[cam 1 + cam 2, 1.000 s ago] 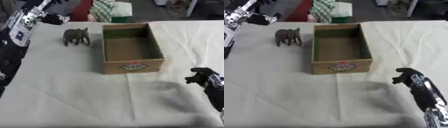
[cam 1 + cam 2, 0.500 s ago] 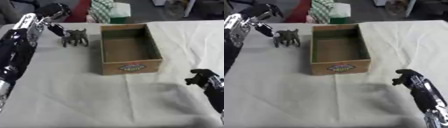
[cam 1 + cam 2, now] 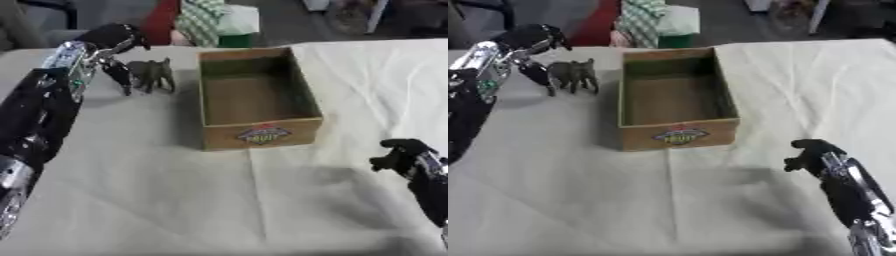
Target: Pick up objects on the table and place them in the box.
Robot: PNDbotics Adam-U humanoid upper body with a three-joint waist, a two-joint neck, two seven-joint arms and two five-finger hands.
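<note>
A small dark grey toy elephant (image 3: 154, 74) stands upright on the white cloth, just left of the open cardboard box (image 3: 216, 121), whose inside looks empty. My left hand (image 3: 111, 41) hangs over the elephant's left side, open. One dark finger (image 3: 120, 76) reaches down beside the toy's left flank, and the others arch above it; I cannot tell whether it touches. My right hand (image 3: 815, 151) rests low at the right, away from the box, with curled fingers holding nothing.
The box has a coloured label (image 3: 262, 134) on its front wall. Beyond the table's far edge lie a green-and-white checked cloth (image 3: 206, 17) and something red (image 3: 161, 22). The white cloth (image 3: 175, 200) shows creases in front of the box.
My left hand has come down and to the right, from the table's far left corner to right beside the elephant. The right hand has hardly moved.
</note>
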